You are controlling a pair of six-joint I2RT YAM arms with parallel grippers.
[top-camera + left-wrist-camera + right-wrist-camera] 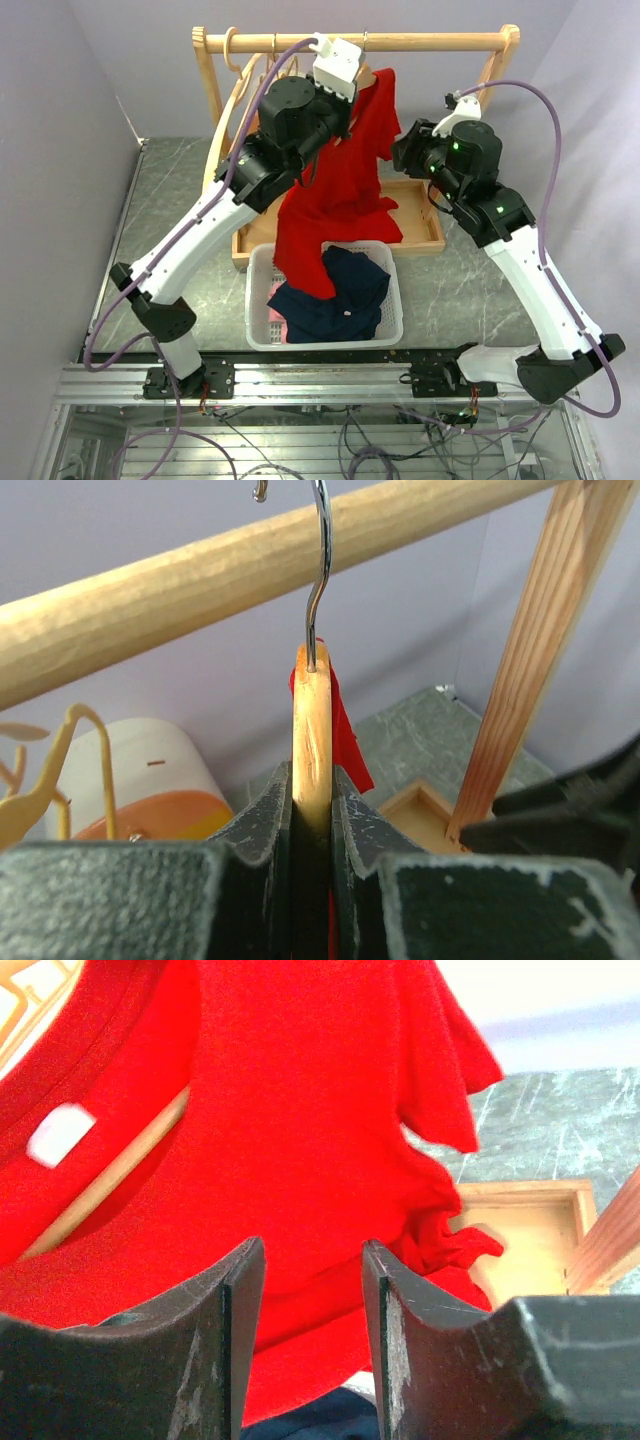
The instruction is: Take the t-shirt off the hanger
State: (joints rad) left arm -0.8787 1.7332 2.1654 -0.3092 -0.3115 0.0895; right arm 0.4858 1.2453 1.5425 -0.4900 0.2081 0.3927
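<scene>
Not done yet, I reckon: my left gripper (312,792) pinches the wooden hanger (311,720) at the table's far edge, while the right gripper (310,1260) gapes beside the red t-shirt (340,190) draped on it.

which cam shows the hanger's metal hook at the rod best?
Left wrist: the hook is close, sharp, lifted off the rod, left gripper clamped on the hanger below. Top external: only a tiny sliver at the rod. Right wrist: no hook in frame.
</scene>
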